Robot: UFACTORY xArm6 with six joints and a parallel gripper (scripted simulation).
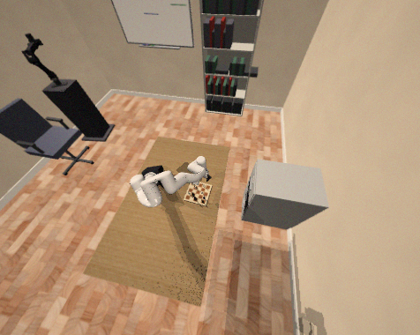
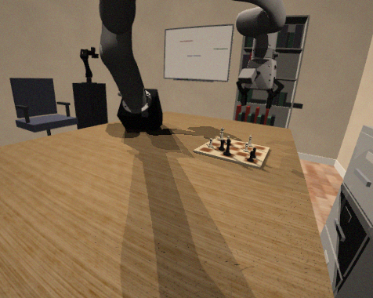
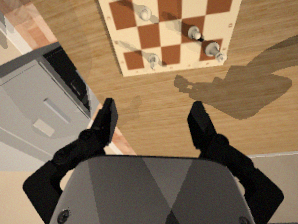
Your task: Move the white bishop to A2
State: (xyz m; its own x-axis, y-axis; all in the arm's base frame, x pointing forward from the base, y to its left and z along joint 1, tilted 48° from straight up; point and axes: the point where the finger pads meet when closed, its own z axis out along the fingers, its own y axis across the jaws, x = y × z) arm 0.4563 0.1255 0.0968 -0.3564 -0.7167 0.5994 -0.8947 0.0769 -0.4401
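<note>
Wooden table [image 2: 106, 204], parquet floor [image 1: 40, 247]; bookshelf [image 2: 304, 47], whiteboard [image 2: 197, 52]

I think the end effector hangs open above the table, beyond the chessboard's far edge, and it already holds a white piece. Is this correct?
Not quite. The end effector holds nothing: the wrist view shows only bare table between its spread fingers. It does hang open above the table, past the far edge of the chessboard, as the exterior view shows. All pieces are on the board.
</note>
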